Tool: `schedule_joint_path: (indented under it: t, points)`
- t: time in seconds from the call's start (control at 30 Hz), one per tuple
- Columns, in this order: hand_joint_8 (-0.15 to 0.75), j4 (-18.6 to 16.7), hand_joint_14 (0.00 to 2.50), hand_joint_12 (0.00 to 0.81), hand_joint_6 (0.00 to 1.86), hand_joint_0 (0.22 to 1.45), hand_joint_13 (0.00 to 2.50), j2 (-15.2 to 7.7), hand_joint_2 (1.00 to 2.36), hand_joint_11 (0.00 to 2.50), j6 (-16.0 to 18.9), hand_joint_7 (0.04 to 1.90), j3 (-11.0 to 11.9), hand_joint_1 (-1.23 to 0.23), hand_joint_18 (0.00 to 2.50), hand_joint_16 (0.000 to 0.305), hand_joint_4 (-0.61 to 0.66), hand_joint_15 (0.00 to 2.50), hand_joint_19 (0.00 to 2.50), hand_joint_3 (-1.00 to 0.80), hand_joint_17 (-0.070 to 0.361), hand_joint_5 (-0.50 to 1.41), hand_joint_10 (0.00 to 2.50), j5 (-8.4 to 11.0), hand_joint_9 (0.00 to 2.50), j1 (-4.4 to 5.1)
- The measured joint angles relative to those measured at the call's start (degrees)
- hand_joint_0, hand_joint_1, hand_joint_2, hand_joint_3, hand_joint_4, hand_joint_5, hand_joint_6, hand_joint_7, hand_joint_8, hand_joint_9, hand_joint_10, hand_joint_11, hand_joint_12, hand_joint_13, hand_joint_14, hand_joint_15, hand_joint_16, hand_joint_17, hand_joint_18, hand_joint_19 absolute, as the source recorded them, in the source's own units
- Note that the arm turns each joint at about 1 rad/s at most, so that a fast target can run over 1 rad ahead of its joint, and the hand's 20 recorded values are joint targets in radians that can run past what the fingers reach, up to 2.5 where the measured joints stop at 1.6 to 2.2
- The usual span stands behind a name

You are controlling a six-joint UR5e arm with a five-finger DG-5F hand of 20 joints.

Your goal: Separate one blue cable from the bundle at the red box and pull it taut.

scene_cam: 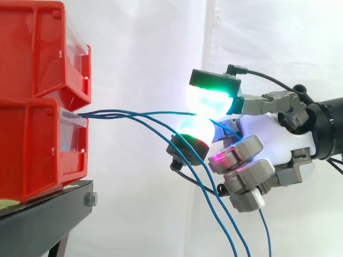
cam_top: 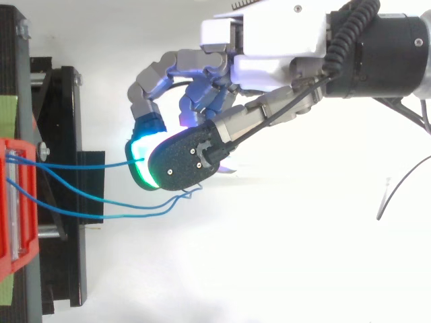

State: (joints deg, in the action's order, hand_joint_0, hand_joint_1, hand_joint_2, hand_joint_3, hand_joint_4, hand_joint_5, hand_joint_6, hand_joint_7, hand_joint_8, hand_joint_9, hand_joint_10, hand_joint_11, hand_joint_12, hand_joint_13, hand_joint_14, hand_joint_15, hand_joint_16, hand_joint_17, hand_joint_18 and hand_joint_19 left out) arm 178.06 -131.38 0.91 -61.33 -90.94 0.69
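While level, hand (scene_cam: 265,133) on blue cable (scene_cam: 150,113)

Clearance is open above, between the red bins (scene_cam: 37,134) and the hand (scene_cam: 278,134). Blue cables (scene_cam: 123,113) span this gap and hang below. The black stand (scene_cam: 43,214) obstructs the lower left.

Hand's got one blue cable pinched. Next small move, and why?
Probably draw the hand back from the red box: its fingertips pinch one blue cable, which bows slightly, while the other cables hang loose below.
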Motion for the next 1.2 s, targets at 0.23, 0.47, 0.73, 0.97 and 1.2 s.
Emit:
schedule_joint_path:
  t: [0.23, 0.47, 0.73, 0.97, 1.2]
  points:
    - [0.284, 0.66, 0.81, 0.288, 0.83, 0.62, 1.08, 0.85, 1.02, 1.42, -1.32, 1.21, -0.79, -0.67, 1.07, 0.034, -0.05, 1.57, 1.01, -0.21, 0.078, -0.11, 1.51, -1.11, 0.72, -0.28]
    - [0.285, 1.53, 0.87, 0.297, 0.83, 0.62, 1.06, 3.23, 1.02, 1.38, -2.45, 1.21, -3.1, -0.66, 1.05, 0.034, -0.04, 1.55, 1.01, -0.21, 0.077, -0.11, 1.64, -1.09, 0.7, -0.07]
    - [0.286, -2.11, 0.84, 0.293, 0.83, 0.62, 1.05, 7.3, 1.02, 1.38, -0.05, 1.21, -10.37, -0.66, 1.04, 0.034, -0.04, 1.56, 1.01, -0.21, 0.077, -0.11, 1.68, 1.6, 0.7, 0.46]
    - [0.286, -2.8, 0.84, 0.295, 0.83, 0.62, 1.04, 7.96, 1.02, 1.37, 1.69, 1.22, -12.51, -0.66, 1.03, 0.034, -0.03, 1.56, 1.01, -0.21, 0.077, -0.11, 1.69, 1.97, 0.7, 0.59]
    - [0.285, -7.85, 0.82, 0.294, 0.83, 0.62, 1.04, 8.04, 1.02, 1.36, 2.76, 1.21, -16.58, -0.66, 1.02, 0.034, -0.04, 1.58, 1.0, -0.21, 0.077, -0.11, 1.69, 3.32, 0.7, 1.07]
